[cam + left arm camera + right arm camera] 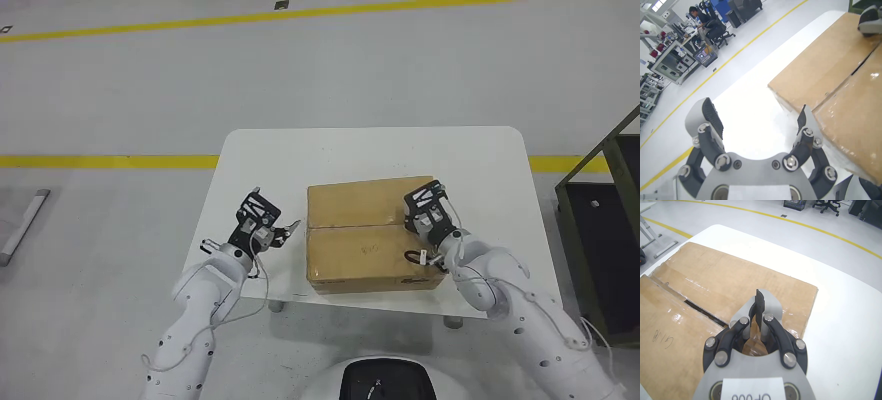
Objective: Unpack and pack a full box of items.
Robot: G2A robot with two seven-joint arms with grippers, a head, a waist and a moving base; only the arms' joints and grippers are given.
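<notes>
Lying flat, the box (360, 215) runs side-to-side; left end effector (755, 106) wide, right end effector (758, 298) closed.

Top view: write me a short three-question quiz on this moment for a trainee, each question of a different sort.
1. True or false: the cardboard box is closed on top.
2. Pick one. The left tool is: A) open, beside the box's end; B) shut on a flap; C) carrying an item.
3. Fill in the word: the right tool, over the box's top, is ____ (open or shut).

Key: 1 true; 2 A; 3 shut.
</notes>
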